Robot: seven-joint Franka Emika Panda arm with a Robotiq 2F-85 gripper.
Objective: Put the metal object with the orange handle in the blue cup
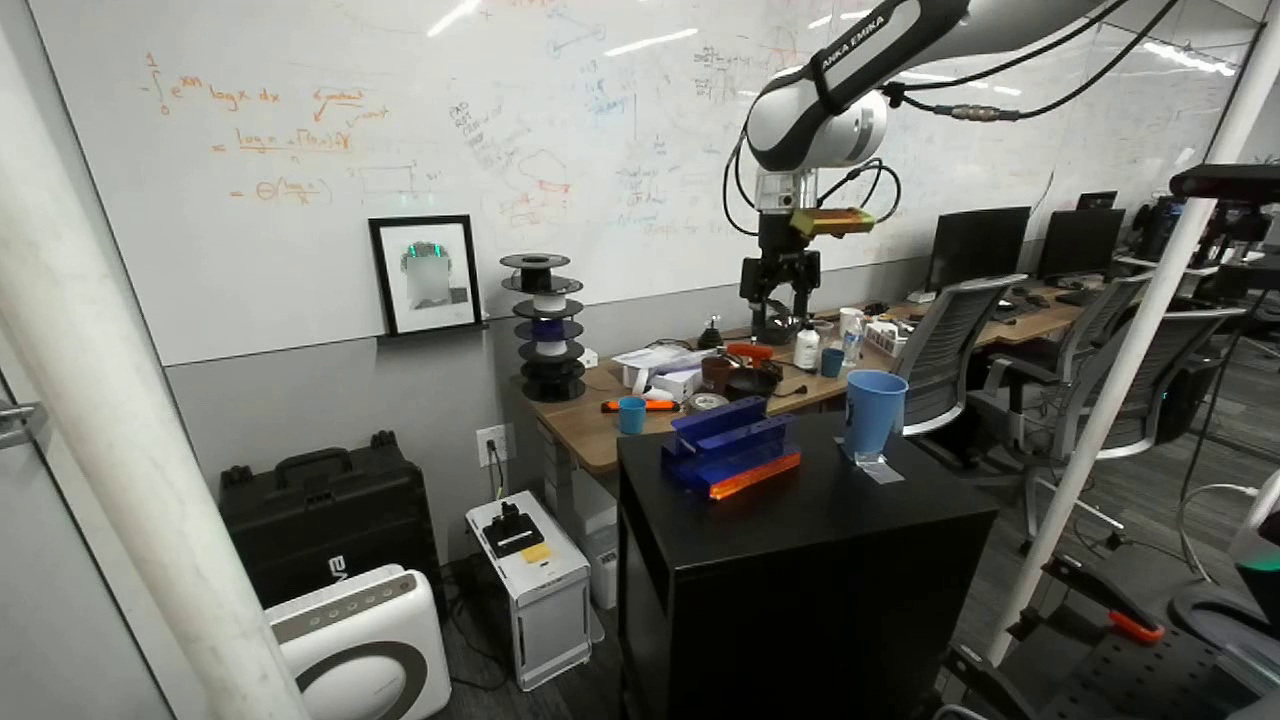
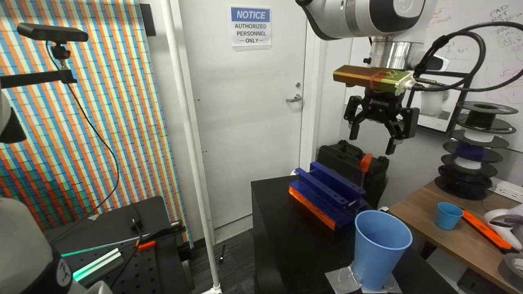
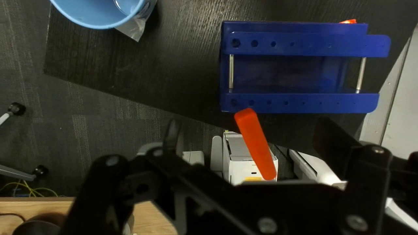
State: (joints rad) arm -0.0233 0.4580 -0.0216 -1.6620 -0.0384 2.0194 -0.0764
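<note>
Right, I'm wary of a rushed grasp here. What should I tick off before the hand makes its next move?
1. Hand open and holding nothing: ok, jaws apart.
2. Tool with the orange handle standing up, handle exposed: ok.
3. Handle within the jaws: not ok; the hand is clear of it, seemingly above.
4. Tool seated in a hole of the blue rack: cannot tell, its lower end doesn't show clearly.
5. Blue cup upright, mouth up: ok.
6. Cup held fast by the clear film at its base: cannot tell.
</note>
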